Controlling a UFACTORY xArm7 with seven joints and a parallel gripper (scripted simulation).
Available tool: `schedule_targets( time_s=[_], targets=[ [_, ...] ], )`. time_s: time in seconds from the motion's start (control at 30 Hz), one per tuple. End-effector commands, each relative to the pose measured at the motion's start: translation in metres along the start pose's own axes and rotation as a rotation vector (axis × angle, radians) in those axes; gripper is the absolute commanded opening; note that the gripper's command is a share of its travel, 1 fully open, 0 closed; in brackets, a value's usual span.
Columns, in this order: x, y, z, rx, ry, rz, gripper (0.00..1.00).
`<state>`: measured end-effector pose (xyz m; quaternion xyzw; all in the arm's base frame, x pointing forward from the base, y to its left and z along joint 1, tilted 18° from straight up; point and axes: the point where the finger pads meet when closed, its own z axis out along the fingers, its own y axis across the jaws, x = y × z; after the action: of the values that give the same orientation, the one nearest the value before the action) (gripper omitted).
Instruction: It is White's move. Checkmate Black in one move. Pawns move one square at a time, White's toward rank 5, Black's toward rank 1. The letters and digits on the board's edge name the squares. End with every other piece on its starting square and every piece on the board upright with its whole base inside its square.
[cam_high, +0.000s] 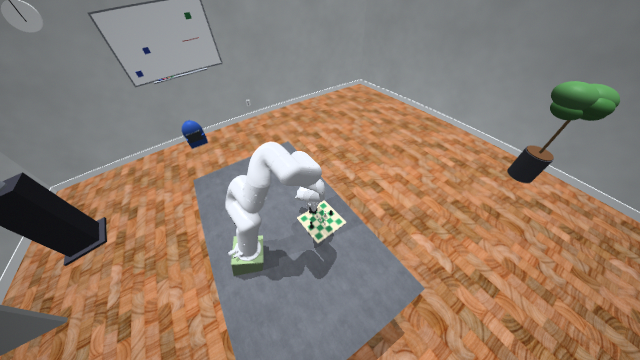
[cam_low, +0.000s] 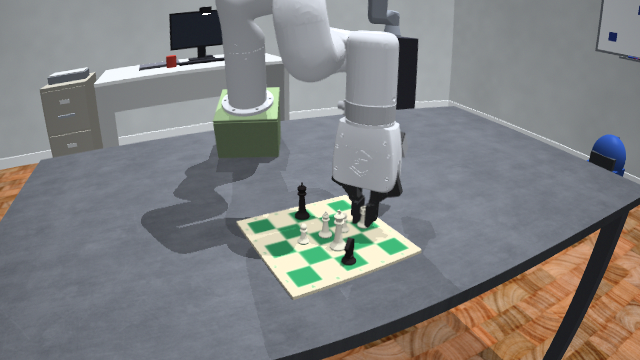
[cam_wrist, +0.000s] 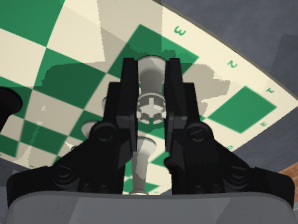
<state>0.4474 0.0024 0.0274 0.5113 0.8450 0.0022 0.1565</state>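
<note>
A small green-and-cream chessboard (cam_low: 300, 290) (cam_high: 323, 236) (cam_wrist: 200, 36) lies on the grey table. My gripper (cam_low: 364, 221) (cam_high: 313, 209) (cam_wrist: 151, 78) reaches down to the board's far right part and is shut on a small white piece (cam_low: 363, 212) (cam_wrist: 152, 107), which stands upright on the board near the edge with the digits. Beside it stand a tall white piece (cam_low: 339, 231), a shorter white piece (cam_low: 325, 225) and a white pawn (cam_low: 303, 234). A tall black piece (cam_low: 301, 201) stands at the far side. A black knight (cam_low: 348, 252) stands near the front.
The arm's green pedestal (cam_low: 246, 125) stands on the table behind the board. The table's front edge (cam_low: 450, 305) runs close to the board. A desk with a monitor (cam_low: 196, 30) and a file cabinet (cam_low: 70, 115) stand further back.
</note>
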Motion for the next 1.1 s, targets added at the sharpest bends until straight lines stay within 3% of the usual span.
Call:
schedule_targets(
  time_s=[0.0, 0.23, 0.67, 1.07],
  targets=[
    [0.000, 0.001, -0.001, -0.003, -0.001, 0.000, 0.00],
    [0.000, 0.001, -0.015, -0.003, -0.001, 0.000, 0.00],
    [0.000, 0.001, -0.096, -0.003, -0.001, 0.000, 0.00],
    [0.000, 0.001, -0.101, -0.003, -0.001, 0.000, 0.00]
  ],
)
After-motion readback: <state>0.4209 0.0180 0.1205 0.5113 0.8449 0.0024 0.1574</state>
